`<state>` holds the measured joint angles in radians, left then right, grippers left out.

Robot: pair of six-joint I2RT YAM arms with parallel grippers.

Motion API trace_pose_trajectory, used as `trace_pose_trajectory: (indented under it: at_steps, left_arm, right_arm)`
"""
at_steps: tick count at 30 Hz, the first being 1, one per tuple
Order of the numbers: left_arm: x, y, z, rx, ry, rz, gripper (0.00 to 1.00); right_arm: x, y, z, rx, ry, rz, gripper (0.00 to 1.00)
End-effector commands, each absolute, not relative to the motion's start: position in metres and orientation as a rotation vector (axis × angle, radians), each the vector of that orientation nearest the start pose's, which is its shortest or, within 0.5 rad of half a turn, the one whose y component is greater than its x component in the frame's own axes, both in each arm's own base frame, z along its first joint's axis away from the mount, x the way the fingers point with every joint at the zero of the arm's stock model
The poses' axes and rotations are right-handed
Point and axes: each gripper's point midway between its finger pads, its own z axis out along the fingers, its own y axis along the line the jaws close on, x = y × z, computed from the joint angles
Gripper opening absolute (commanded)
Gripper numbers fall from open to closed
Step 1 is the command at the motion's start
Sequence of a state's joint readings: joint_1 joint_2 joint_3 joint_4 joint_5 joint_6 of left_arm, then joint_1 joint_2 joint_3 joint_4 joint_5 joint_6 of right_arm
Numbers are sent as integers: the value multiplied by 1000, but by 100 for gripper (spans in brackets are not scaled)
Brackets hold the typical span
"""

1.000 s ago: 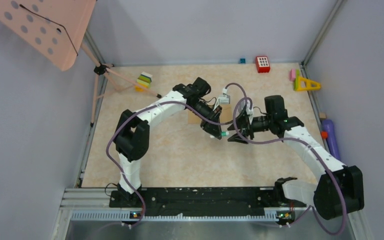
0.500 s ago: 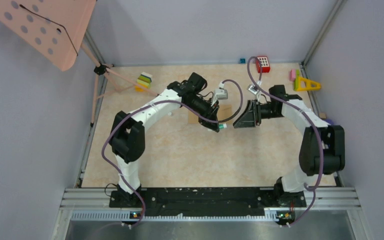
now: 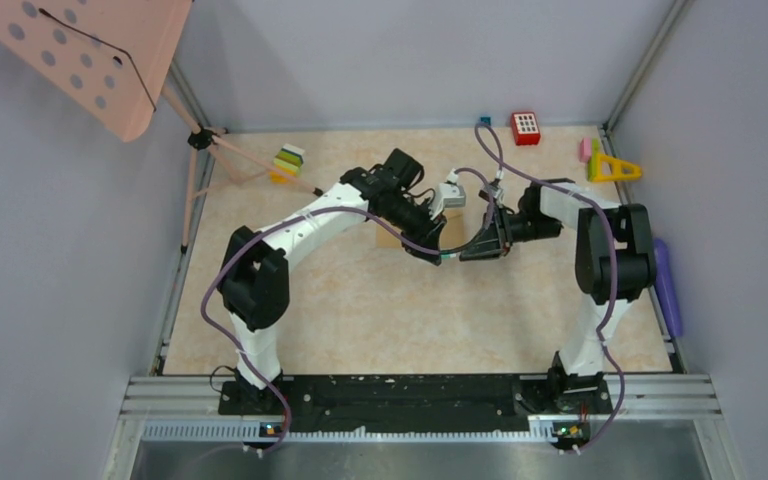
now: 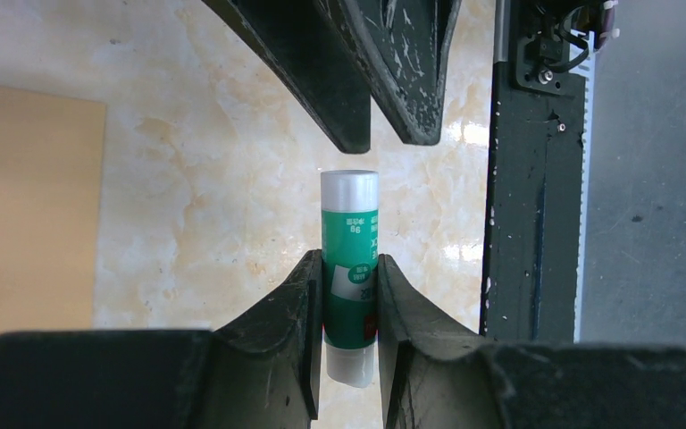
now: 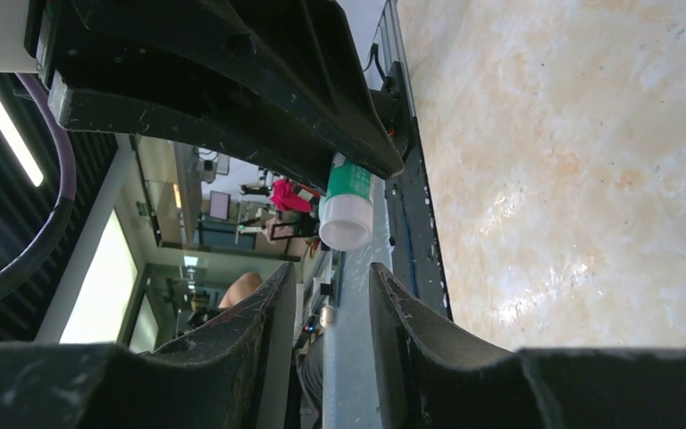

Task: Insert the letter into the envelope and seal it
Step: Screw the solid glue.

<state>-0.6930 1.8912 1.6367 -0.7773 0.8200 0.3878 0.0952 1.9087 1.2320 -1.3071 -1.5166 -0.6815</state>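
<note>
My left gripper [image 4: 350,273] squeezes the green glue stick [image 4: 350,228] tight, and its white end sticks out. My right gripper [image 5: 330,279] has its fingers a little way apart, holding nothing, just in front of that end. The brown envelope [image 4: 27,206] lies flat on the table [image 4: 214,179] nearby

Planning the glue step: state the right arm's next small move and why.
Likely ease the right fingers forward until they straddle the white cap. The left fingers clamp the green glue stick by its body; its cap faces the right fingers, which are apart and short of it.
</note>
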Motion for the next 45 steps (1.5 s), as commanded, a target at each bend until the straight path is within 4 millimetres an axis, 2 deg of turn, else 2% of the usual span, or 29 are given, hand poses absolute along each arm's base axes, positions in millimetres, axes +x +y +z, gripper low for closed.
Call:
trace_pose_trajectory:
  at_steps: [1, 10, 18, 20, 24, 29, 33, 37, 45]
  left_arm:
    - [256, -369, 179, 1533, 1931, -1172, 10]
    - [241, -380, 173, 1577, 1928, -1212, 10]
    - [239, -382, 175, 1585, 1921, -1225, 10]
    - [239, -382, 175, 1585, 1918, -1227, 10]
    - [239, -382, 174, 1585, 1923, -1224, 10]
    - [238, -382, 172, 1581, 1932, -1253, 9]
    - [234, -382, 174, 1568, 1942, -1349, 10]
    - [224, -383, 176, 1546, 1929, -1516, 10]
    - [216, -381, 183, 1483, 1904, -1721, 11]
  right_arm:
    - [246, 206, 183, -493, 2082, 2092, 34]
    - [246, 209, 177, -508, 2096, 2098, 33]
    - [245, 212, 171, -523, 2121, 2094, 32]
    - [244, 212, 171, -531, 2123, 2092, 29]
    - [242, 214, 169, -564, 2132, 2078, 17]
    - [240, 214, 169, -622, 2128, 2036, 12]
    - [237, 213, 175, -689, 2086, 2002, 12]
    - [232, 212, 183, -782, 1997, 1965, 10]
    - [228, 209, 184, -1004, 1874, 1808, 10]
